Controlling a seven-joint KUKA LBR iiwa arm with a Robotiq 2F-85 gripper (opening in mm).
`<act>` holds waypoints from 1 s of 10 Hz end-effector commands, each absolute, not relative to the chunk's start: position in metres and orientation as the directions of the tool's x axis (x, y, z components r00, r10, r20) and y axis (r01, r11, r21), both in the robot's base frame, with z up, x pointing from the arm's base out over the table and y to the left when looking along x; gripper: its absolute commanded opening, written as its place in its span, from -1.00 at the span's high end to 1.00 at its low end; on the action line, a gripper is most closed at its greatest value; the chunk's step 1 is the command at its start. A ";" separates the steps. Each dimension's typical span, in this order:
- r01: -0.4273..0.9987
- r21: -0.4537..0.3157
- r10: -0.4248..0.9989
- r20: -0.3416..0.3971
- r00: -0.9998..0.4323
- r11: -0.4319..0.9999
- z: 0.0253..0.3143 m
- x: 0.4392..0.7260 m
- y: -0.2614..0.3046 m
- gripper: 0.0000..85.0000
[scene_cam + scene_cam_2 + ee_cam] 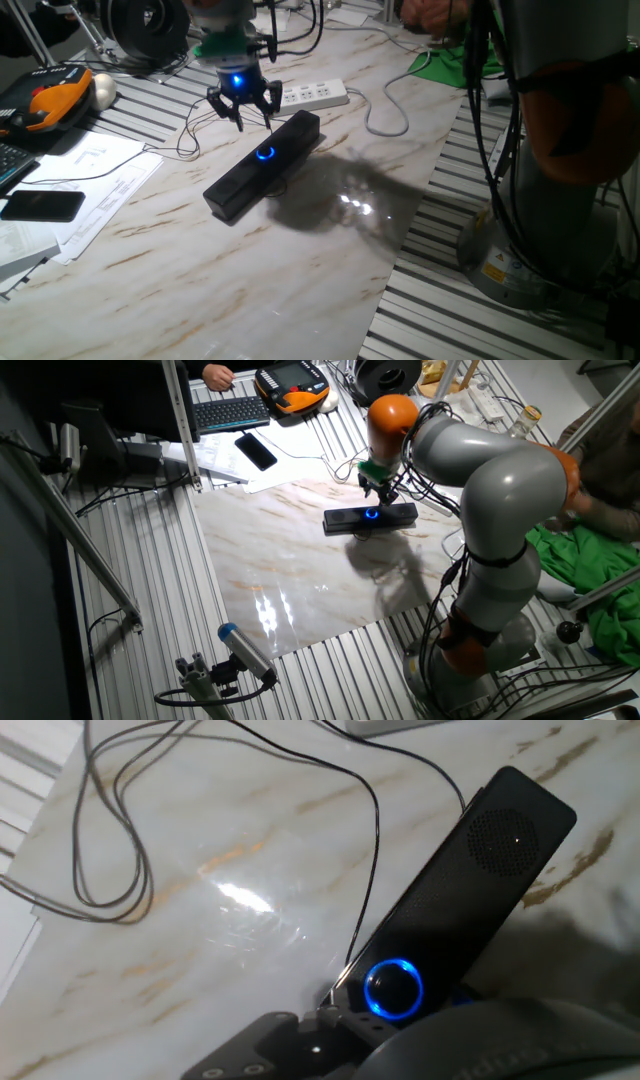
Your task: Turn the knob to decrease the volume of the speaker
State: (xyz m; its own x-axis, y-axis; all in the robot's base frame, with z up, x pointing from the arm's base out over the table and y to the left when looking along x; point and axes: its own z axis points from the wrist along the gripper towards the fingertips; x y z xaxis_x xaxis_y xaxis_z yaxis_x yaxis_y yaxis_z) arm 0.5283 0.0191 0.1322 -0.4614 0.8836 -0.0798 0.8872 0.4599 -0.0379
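Observation:
The speaker [240, 185] is a long black bar lying diagonally on the marble table; it also shows in the other fixed view [345, 520] and the hand view [470, 890]. The knob [265, 153] glows with a blue ring at its middle, and is seen in the other fixed view [372, 514] and low in the hand view [394, 988]. My gripper [243, 108] hangs just above and behind the knob, fingers spread, holding nothing and apart from the knob. It also shows in the other fixed view [378, 485]. A thin cable [370, 840] runs from the speaker.
A white power strip [315, 95] lies behind the speaker. Loose cable loops [110, 850] lie left of it. A black phone [42, 205], papers [100, 170] and an orange pendant [55, 100] sit at the left. The arm's base [520, 260] stands at the right.

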 end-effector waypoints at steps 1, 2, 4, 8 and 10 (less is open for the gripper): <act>0.895 -0.036 0.891 -0.087 -0.446 0.444 0.129 0.528 0.020 -0.20; 0.903 -0.032 0.898 -0.095 -0.429 0.428 0.124 0.528 0.020 -0.20; 0.908 -0.021 0.903 -0.098 -0.418 0.418 0.116 0.529 0.017 -0.20; 0.921 -0.006 0.915 -0.110 -0.388 0.390 0.105 0.526 0.016 -0.20; 0.923 -0.001 0.916 -0.125 -0.381 0.384 0.098 0.524 0.018 -0.20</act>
State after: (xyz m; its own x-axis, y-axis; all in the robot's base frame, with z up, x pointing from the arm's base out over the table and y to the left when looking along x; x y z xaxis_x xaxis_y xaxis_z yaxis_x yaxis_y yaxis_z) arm 0.5242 0.0178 0.0971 -0.3806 0.9161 -0.1261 0.9235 0.3835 -0.0015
